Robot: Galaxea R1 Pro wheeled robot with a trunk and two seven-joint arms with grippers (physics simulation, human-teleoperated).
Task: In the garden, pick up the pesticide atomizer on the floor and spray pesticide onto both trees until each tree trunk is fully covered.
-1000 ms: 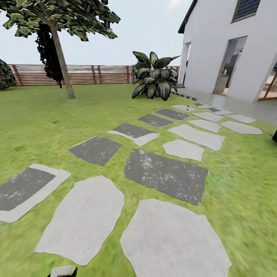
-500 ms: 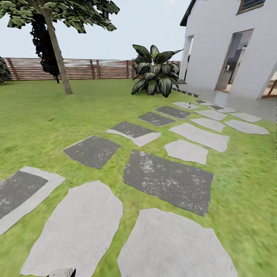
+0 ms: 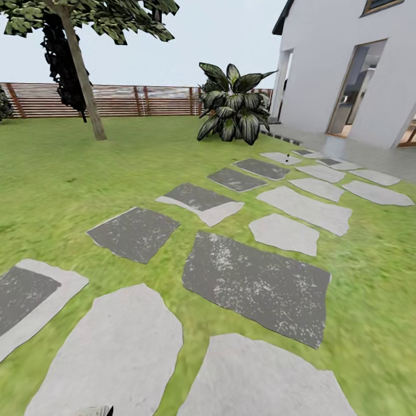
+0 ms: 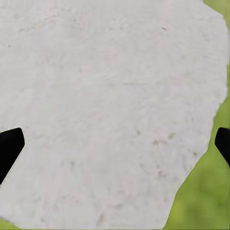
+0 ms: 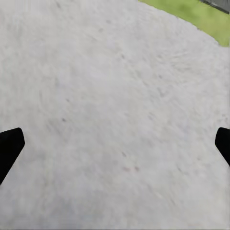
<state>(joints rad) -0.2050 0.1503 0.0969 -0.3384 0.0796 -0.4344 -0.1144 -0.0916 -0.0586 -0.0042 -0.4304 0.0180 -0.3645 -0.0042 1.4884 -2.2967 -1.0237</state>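
Observation:
In the head view, one tree (image 3: 81, 81) with a bare grey-brown trunk and green leaves high up stands at the far left of the lawn, in front of the fence. A tiny dark upright object (image 3: 287, 155) sits on a far pale stepping stone; it is too small to tell if it is the pesticide atomizer. My left gripper (image 4: 115, 143) hangs open over a pale stone (image 4: 110, 96), with grass at its edge and nothing between its fingers. Over another pale stone (image 5: 115, 96), my right gripper (image 5: 115, 143) is also open and empty.
Grey and pale stepping stones (image 3: 254, 283) run from near me towards the white house (image 3: 346, 63) at the right. A broad-leaved bush (image 3: 231, 104) stands by the house corner. A brown slat fence (image 3: 144, 101) closes the back, with a black-leaved cypress (image 3: 58, 58) behind the tree. Open grass (image 3: 69, 173) lies left.
The whole head view has shifted: the near stones now sit closer and lower in the picture, the bush and house higher, so the camera has moved forward. Nothing in the garden itself moved.

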